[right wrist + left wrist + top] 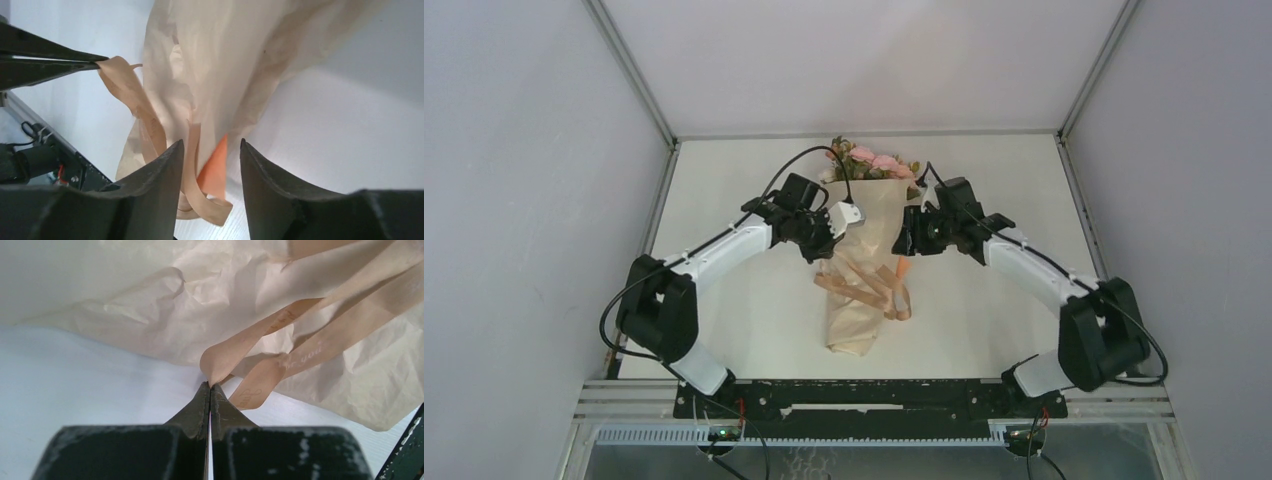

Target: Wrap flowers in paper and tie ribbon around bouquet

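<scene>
Your left gripper (210, 387) is clamped on a fold of the limp, slick-looking ribbon (225, 352); the right gripper (211, 145) gapes above a loose tail, so take it flat there, clear of the thin, likely tear-prone paper (165, 320).

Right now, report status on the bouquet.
Left gripper shut on ribbon loop. Right gripper open, above loose ribbon. Paper wrapped round flowers. Nothing blocking.

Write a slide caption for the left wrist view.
Left gripper shut on a folded loop of the ribbon, just in front of the crinkled paper wrap lying on the white table.
</scene>
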Controlling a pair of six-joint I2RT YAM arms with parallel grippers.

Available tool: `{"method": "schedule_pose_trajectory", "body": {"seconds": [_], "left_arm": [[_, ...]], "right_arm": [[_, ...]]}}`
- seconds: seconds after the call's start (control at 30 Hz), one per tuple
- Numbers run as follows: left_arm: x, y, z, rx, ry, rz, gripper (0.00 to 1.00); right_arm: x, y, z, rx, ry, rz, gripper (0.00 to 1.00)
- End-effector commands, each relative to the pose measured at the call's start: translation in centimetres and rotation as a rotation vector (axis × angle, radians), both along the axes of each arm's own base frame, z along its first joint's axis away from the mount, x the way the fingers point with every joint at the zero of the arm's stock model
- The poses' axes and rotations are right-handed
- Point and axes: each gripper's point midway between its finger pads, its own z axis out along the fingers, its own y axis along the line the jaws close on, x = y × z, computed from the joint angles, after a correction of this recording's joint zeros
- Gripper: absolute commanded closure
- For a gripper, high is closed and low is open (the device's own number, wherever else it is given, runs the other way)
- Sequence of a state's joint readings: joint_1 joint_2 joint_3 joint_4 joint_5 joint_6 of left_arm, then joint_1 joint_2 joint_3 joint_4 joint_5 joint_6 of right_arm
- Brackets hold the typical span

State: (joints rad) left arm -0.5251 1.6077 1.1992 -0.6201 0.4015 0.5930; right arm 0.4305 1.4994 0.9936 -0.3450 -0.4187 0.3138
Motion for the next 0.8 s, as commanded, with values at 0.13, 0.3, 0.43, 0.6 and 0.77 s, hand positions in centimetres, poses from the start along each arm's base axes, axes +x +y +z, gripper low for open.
{"method": "schedule_pose_trajectory", "body": {"seconds": [0.13,0.3,0.43,0.6,0.77], "left_arm": [[-0.7,-1.1,-2.0,0.027,-0.038,-0.041,1.0],[-0.7,-1.4,-2.8,0.044,-0.039,-0.039,1.0],[-0.7,-2.4,-3.2,0.054,-0.05,-0.054,1.0],[-0.2,-3.6,-3.6,0.061,-0.051,-0.051,1.0],[0.0,-6.1,-3.5,0.06,-0.069,-0.091,1.0]], "right_arm": [[-5.2,-3.0,-2.5,-0.216,-0.009,-0.135,0.36],[-7.1,-1.5,-4.3,-0.105,0.019,-0.117,0.36],[-8.5,0.6,-4.6,0.019,0.044,-0.051,0.36],[-9.2,0.3,-5.4,0.018,0.065,-0.048,0.39],[-9.8,-2.2,-5.1,-0.054,0.062,-0.109,0.39]]}}
